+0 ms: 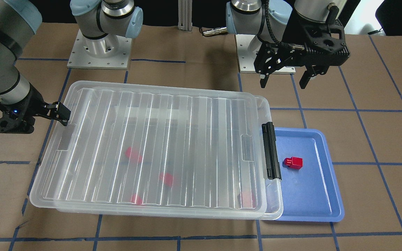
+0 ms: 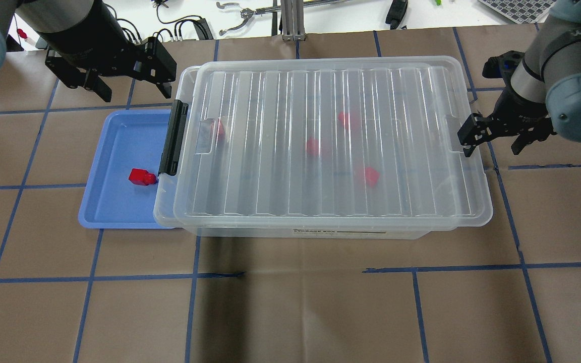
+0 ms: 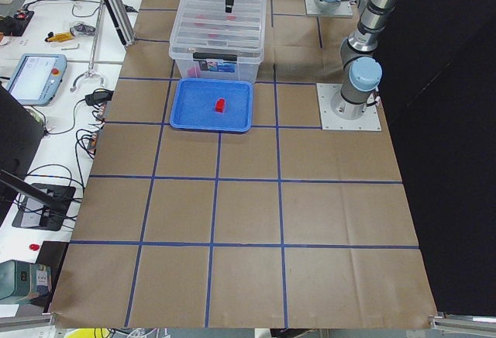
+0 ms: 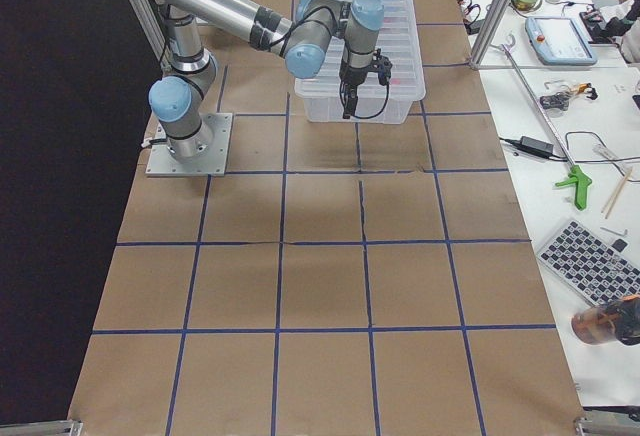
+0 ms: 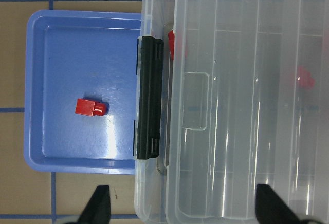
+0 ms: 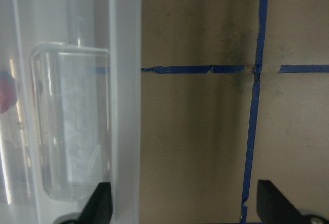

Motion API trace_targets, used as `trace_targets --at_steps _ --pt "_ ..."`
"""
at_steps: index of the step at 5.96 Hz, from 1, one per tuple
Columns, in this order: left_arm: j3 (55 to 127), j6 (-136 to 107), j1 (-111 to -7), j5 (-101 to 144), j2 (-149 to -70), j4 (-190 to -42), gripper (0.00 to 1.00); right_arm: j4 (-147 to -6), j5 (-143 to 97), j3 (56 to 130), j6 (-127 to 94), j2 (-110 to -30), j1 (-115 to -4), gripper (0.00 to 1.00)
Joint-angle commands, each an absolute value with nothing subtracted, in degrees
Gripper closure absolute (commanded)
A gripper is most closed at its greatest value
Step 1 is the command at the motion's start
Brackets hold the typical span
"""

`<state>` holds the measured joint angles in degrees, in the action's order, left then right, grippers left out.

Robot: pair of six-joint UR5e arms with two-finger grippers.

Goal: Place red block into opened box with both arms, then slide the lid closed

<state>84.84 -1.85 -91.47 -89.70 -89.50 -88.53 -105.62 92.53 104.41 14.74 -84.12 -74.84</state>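
The red block point(image 2: 141, 177) point(image 1: 293, 163) point(image 5: 90, 107) lies alone in a blue tray point(image 2: 119, 136). The tray sits against the black-bar end point(image 2: 172, 137) of the clear box point(image 2: 169, 212). The ridged lid point(image 2: 331, 146) point(image 5: 247, 106) covers nearly all of the box, leaving a narrow strip by the bar bare. My left gripper point(image 2: 135, 92) point(image 1: 283, 83) hangs open and empty over the far corner of tray and box. At the lid's other end my right gripper point(image 2: 491, 150) point(image 6: 186, 203) is open, one finger over the lid's edge, the other over the table.
Several more red blocks point(image 2: 313, 146) show blurred through the lid inside the box. The arm bases point(image 1: 99, 48) stand on the robot's side of the table. A bench with cables and tools point(image 2: 240, 12) runs along the far edge.
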Motion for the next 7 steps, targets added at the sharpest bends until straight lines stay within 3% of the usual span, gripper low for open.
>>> trace_targets --at_steps 1,7 --pt "84.55 -1.58 -91.41 -90.00 -89.47 -89.03 0.02 -105.73 92.64 104.41 16.60 -84.11 -72.09 0.00" --pt "84.81 6.31 -90.88 -89.83 -89.39 -89.21 0.02 -107.14 96.15 104.41 21.00 -84.11 -68.30 0.00"
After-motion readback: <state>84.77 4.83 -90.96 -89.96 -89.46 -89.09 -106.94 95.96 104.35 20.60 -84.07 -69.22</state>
